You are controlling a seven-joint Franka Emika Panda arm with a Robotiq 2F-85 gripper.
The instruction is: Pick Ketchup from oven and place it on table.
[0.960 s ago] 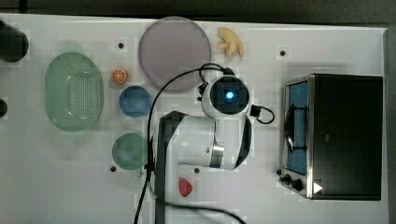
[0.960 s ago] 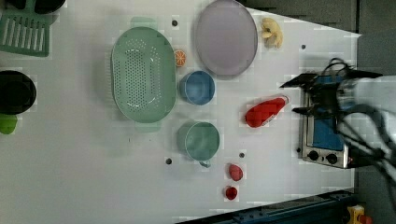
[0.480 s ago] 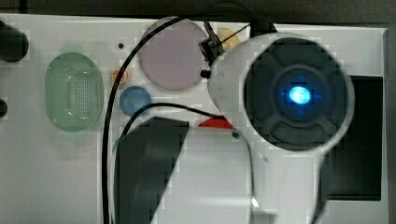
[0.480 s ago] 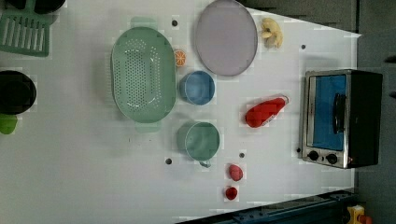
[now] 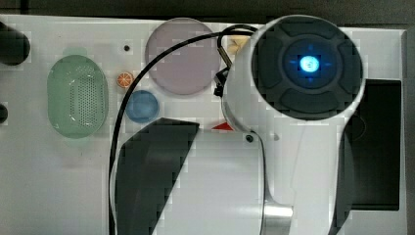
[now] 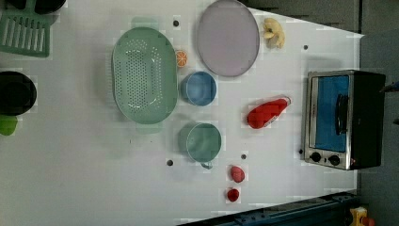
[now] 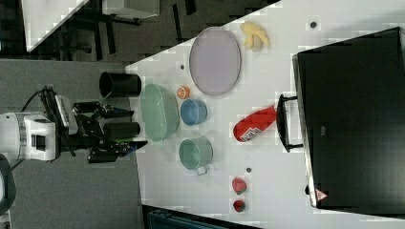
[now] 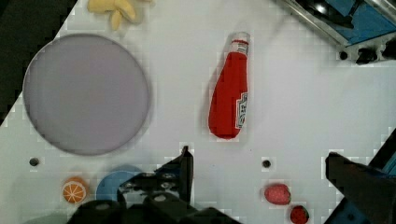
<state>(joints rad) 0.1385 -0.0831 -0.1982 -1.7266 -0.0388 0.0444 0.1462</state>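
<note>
The Ketchup (image 6: pixel 267 113) is a red bottle with a white cap, lying on its side on the white table (image 6: pixel 70 179), a short way in front of the oven (image 6: pixel 346 117). The oven's blue glass door looks closed. The Ketchup (image 7: pixel 254 124) also shows in the right view, and the wrist view looks down on the Ketchup (image 8: pixel 229 93) from well above. My gripper (image 7: pixel 133 128) hangs high over the table, open, with nothing between its fingers. In the wrist view my gripper (image 8: pixel 259 158) frames two small red fruits below the bottle. In the top view the arm (image 5: pixel 303 73) covers most of the Ketchup (image 5: pixel 222 126).
A green colander (image 6: pixel 143 75), blue bowl (image 6: pixel 198 88), teal cup (image 6: pixel 201 142), purple plate (image 6: pixel 228 37), orange slice (image 6: pixel 181 58) and bananas (image 6: pixel 273 33) lie on the table. Two small red fruits (image 6: pixel 236 174) sit near the left view's bottom edge. Black cups (image 7: pixel 119 85) stand by the colander.
The arm has left the oven front and risen toward the top camera, going out of the left view. The Ketchup has stayed lying on the table.
</note>
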